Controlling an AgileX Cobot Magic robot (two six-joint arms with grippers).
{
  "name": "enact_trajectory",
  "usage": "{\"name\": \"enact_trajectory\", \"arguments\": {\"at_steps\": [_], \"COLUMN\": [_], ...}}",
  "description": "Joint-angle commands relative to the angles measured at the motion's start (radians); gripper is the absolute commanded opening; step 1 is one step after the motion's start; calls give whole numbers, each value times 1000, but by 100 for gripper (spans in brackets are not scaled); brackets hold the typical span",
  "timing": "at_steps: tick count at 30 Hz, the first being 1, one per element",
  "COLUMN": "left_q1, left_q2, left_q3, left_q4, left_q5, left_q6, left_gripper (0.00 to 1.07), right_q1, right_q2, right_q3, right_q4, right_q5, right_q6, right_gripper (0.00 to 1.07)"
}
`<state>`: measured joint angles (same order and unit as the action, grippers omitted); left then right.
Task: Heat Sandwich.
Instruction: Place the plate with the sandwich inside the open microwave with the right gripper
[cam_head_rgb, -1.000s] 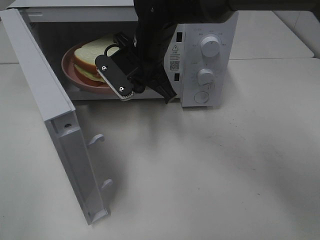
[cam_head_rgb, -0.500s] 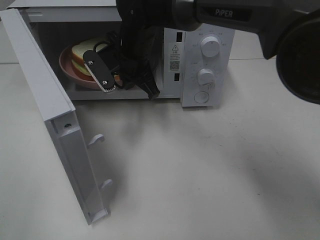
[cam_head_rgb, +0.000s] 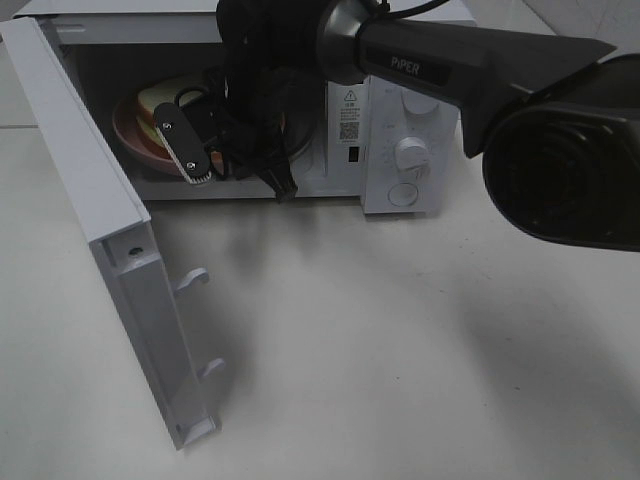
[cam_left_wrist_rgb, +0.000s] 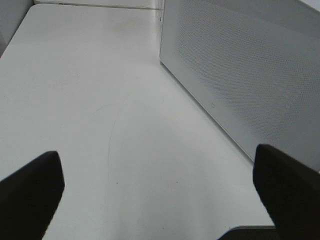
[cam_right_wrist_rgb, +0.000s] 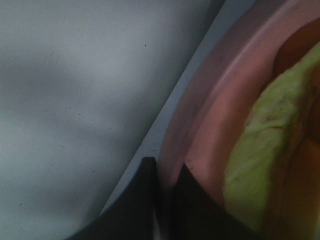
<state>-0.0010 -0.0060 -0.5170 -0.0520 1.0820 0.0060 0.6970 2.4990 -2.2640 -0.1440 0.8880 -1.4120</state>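
Observation:
The sandwich (cam_head_rgb: 158, 99) lies on a round pink plate (cam_head_rgb: 133, 141) inside the open microwave (cam_head_rgb: 348, 122), at the left of the cavity. My right gripper (cam_head_rgb: 171, 122) reaches into the cavity from the right, and its arm hides much of the plate. In the right wrist view the gripper (cam_right_wrist_rgb: 167, 180) is shut on the plate's rim (cam_right_wrist_rgb: 200, 125), with the sandwich's yellow-green filling (cam_right_wrist_rgb: 260, 140) just beyond. My left gripper (cam_left_wrist_rgb: 160, 182) is open with nothing in it and hangs over the bare table (cam_left_wrist_rgb: 100, 100) beside a perforated side panel of the microwave (cam_left_wrist_rgb: 250, 75). The exterior high view does not show it.
The microwave door (cam_head_rgb: 110, 230) stands swung out toward the front left, its latch hooks facing right. Two knobs and a round button sit on the control panel (cam_head_rgb: 412, 155). The right arm's dark body (cam_head_rgb: 560, 150) fills the upper right of the exterior high view.
The right arm has swung left, taking the plate and sandwich further left inside the microwave cavity. The gripper stays shut on the plate.

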Motion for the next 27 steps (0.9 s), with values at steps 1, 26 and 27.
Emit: {"name": "enact_trajectory", "arguments": {"at_steps": [1,26,27], "left_q1": [-6,-6,-6], "left_q2": [-17,-17,-17], "left_q3": [2,2,2], "left_q4": [0,0,0], "left_q5": [-14,-14,-14], "left_q6": [0,0,0], "left_gripper": [97,97,97], "right_q1": [-5,-22,-22], "right_q2": [11,86,86], "right_q3": [-35,-112,-112], "right_q4": [13,-5,-5], "right_q5": [-27,-78,-78], "right_q6": [29,151,151], "right_gripper": [1,4,5]}}
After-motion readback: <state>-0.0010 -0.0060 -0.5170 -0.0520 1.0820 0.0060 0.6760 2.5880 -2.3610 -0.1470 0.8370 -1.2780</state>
